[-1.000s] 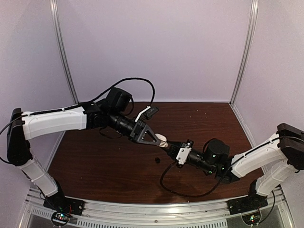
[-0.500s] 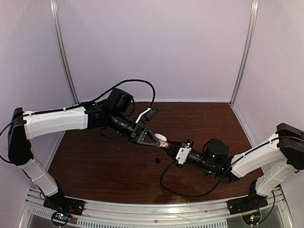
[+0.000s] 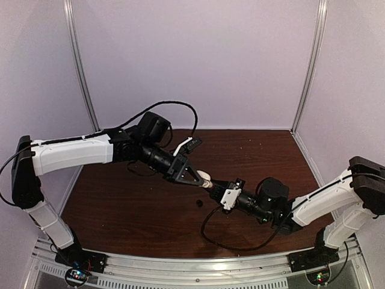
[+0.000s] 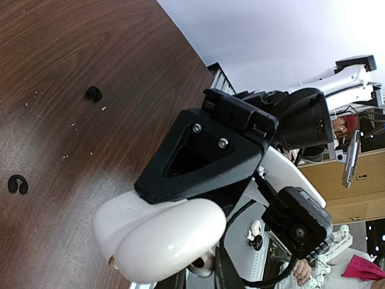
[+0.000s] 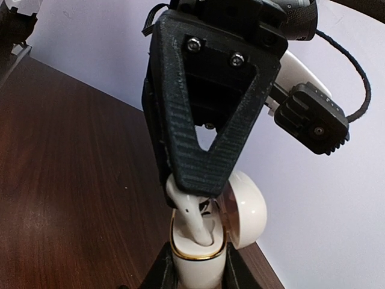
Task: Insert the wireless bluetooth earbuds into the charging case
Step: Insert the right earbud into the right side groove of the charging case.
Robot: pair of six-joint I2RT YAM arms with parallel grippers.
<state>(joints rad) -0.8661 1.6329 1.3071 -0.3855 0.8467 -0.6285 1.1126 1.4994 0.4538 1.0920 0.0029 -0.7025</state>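
My right gripper is shut on a white charging case with a gold rim and holds it upright above the table, its lid swung open. My left gripper is shut on a white stemmed earbud. The earbud's stem points down into the case's well. In the top view the two grippers meet mid-table, left and right. In the left wrist view the case's lid fills the space under my left fingers and the earbud is partly hidden. A small black earbud lies on the table.
The dark wooden table has white walls behind and at the sides. In the left wrist view a black earbud and a black C-shaped piece lie on the wood. A black cable loops below the right arm.
Both grippers have hardly moved, the left one still holding the white earbud at the open case. Both grips are unchanged.
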